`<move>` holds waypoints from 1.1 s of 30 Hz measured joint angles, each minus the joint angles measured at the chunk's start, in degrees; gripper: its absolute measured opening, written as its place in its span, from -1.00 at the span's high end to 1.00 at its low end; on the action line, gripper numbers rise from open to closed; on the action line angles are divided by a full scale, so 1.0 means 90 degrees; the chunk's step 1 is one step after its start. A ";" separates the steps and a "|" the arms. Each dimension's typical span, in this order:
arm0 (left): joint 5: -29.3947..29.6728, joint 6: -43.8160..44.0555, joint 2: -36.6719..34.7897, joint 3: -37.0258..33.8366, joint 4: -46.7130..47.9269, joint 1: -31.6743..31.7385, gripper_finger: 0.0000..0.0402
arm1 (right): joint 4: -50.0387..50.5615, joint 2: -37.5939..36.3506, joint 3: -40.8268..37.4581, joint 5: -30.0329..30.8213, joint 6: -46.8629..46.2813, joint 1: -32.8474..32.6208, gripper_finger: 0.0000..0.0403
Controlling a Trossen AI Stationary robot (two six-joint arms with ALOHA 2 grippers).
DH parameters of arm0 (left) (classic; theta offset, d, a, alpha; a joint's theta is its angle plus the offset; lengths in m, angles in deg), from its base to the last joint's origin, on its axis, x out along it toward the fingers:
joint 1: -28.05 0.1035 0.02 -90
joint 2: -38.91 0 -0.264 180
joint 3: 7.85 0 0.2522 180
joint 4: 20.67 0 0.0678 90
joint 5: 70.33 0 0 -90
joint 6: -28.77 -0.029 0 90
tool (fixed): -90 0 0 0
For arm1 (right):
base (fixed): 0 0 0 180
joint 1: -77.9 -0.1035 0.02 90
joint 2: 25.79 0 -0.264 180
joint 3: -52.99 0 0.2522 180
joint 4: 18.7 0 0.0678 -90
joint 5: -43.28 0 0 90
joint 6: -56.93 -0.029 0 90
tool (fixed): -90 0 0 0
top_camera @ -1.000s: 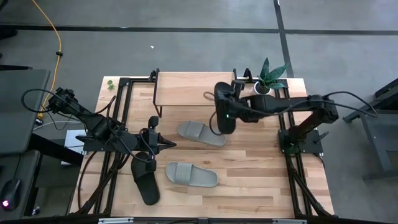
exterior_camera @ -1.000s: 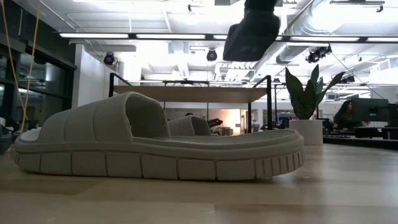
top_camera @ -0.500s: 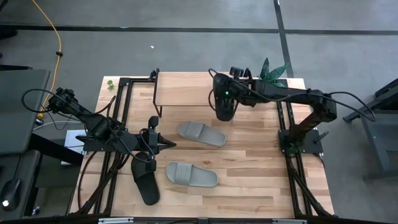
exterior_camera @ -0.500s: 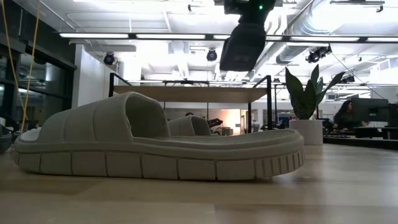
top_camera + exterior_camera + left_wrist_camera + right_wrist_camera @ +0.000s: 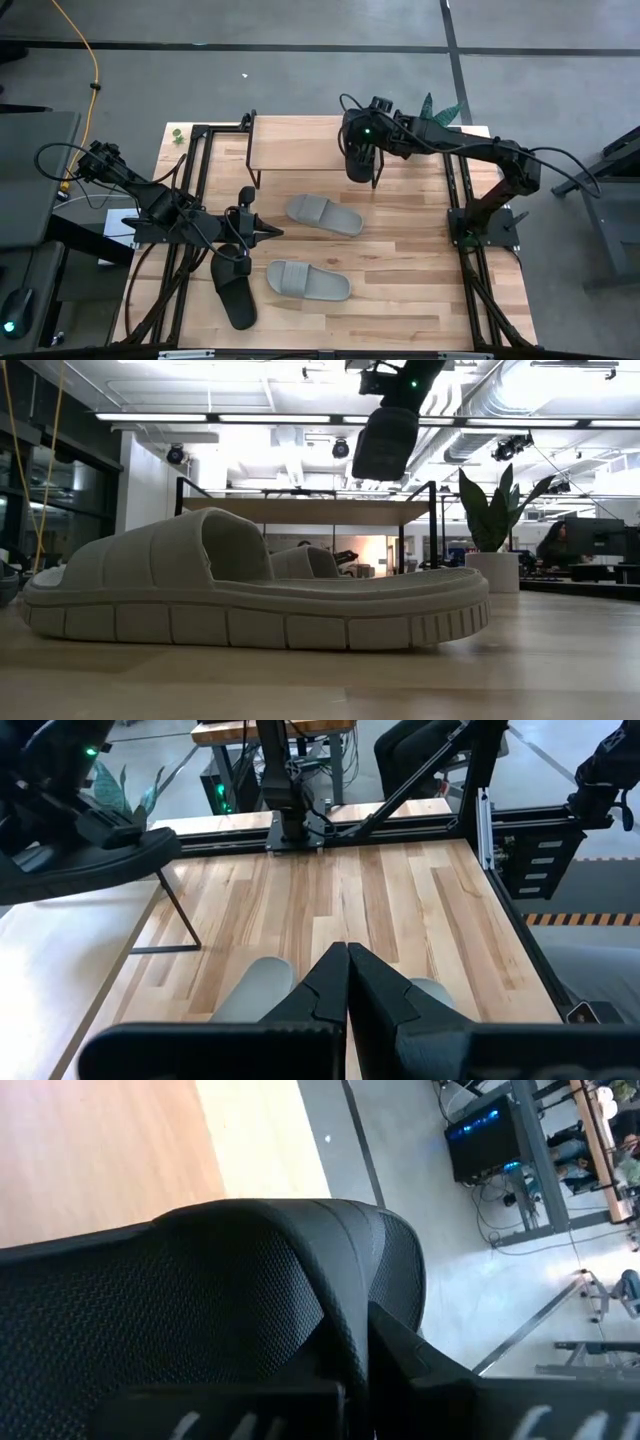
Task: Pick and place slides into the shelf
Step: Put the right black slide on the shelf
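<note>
Black slide (image 5: 357,160) in right hand (image 5: 366,135)

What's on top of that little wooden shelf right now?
Nothing rests on the shelf where it shows. The right tool holds a black slide above its right end, hiding the board there.

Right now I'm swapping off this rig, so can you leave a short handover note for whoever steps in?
Right gripper: shut on a black slide, held in the air over the right end of the shelf.
Left gripper: shut, holding nothing, waiting at the table's left side.
On the table: two grey slides in the middle, a second black slide near the left arm.
Done: nothing on the shelf yet.
Left: set this slide down, then place the other three.
</note>
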 joint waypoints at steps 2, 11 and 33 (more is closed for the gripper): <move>0.0000 0.0000 0.0000 0.0000 -0.0002 0.0000 1.00 | -0.0020 0.0048 -0.0002 0.0005 0.0022 0.0066 1.00; 0.0000 0.0000 0.0005 -0.0005 -0.0005 0.0002 1.00 | -0.0191 0.0474 -0.0002 -0.0116 0.0190 0.0227 1.00; -0.0028 0.0078 0.0002 -0.0005 0.0090 0.0000 1.00 | -0.0039 0.0816 -0.0002 -0.0246 0.0611 0.0558 1.00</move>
